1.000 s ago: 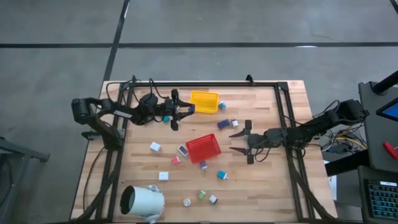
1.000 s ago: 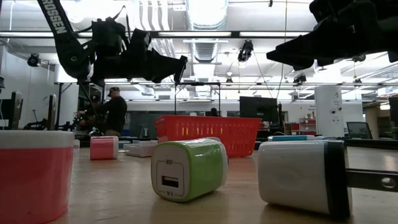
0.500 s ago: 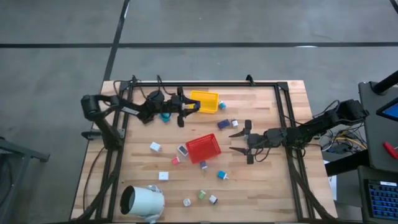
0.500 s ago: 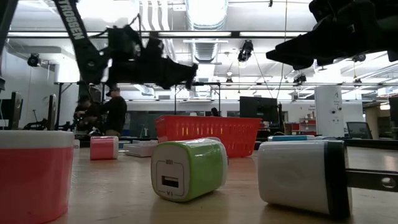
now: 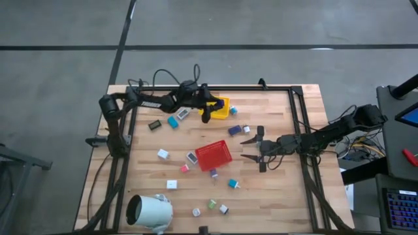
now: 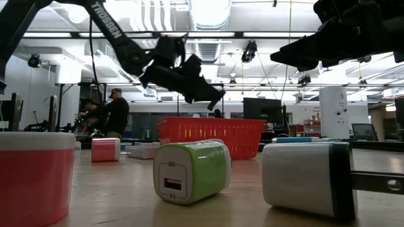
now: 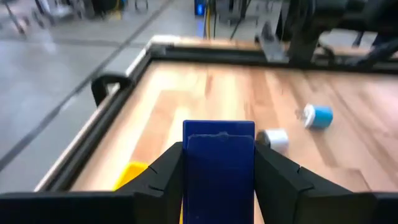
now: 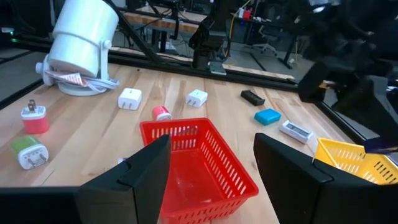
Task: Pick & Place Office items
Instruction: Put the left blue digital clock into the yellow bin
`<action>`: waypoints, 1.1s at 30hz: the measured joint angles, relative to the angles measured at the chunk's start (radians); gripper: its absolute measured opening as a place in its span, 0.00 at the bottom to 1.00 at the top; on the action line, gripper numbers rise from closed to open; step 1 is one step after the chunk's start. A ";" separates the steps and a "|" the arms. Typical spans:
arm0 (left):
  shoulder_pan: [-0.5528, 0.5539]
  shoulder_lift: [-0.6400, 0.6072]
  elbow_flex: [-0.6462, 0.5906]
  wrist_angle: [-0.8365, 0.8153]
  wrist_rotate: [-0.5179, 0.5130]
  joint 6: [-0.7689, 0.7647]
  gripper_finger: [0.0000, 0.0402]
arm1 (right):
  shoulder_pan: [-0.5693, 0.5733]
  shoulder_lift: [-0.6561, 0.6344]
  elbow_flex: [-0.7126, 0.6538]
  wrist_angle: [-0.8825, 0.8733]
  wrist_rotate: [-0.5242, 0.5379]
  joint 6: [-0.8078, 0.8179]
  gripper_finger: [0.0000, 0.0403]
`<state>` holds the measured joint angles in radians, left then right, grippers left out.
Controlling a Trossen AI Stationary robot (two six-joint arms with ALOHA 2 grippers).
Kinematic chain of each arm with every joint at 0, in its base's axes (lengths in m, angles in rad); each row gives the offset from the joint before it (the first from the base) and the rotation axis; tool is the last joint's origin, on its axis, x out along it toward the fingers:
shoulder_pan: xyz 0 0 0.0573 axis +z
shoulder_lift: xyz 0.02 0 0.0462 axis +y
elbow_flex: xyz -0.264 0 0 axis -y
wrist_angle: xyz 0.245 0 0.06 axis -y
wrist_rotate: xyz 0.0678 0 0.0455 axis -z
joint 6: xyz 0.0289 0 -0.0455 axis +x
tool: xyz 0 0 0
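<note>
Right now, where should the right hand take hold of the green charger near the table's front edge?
Probably straight down from above, closing on the green charger's two upright side walls: it lies flat, rounded face up, with a clear gap to the white block beside it.

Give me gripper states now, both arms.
Left gripper: shut on a blue block, above the yellow tray.
Right gripper: open, holding nothing, by the red tray.

Navy block upright; other office items (small, multicoloured) scattered about.
</note>
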<state>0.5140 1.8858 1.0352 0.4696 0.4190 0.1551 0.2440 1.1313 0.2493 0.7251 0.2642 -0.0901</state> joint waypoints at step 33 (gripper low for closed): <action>0.001 0.023 0.448 -0.931 -0.215 0.260 0.37 | 0.000 -0.001 0.004 -0.016 0.000 0.000 0.56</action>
<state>0.5149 1.9089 1.4828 -0.4614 0.2040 0.4149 0.2440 1.1305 0.2534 0.7094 0.2638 -0.0902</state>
